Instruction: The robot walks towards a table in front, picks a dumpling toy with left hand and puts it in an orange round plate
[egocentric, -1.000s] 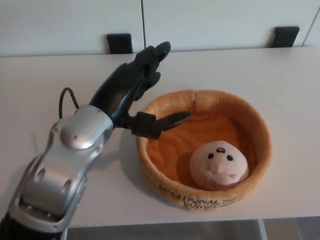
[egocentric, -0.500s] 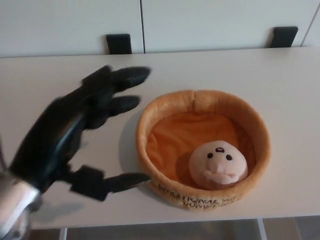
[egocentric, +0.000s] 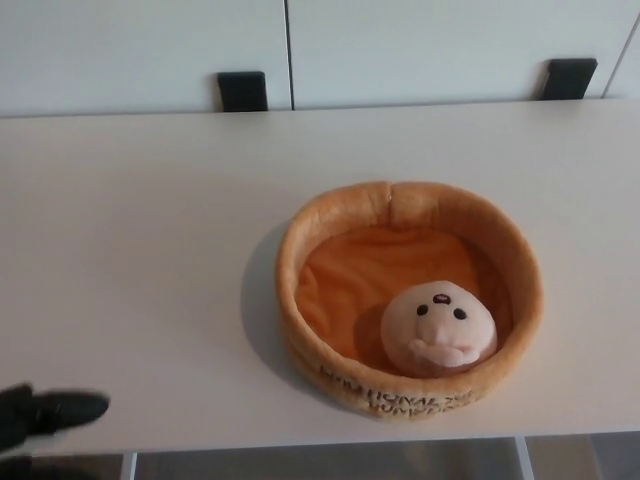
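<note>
Orange plush round plate sits near bench front edge, right of centre; we see dumpling toy inside, front-right. Left robot hand barely shows at front-left corner; can't tell grip state.

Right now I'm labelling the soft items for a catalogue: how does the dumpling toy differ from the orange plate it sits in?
The dumpling toy is pale pink; the orange plate is orange. The toy is a small rounded lump with a face; the plate is a wide open ring with raised walls and dark lettering outside. The toy lies inside the plate, toward its front right. Both look plush.
</note>
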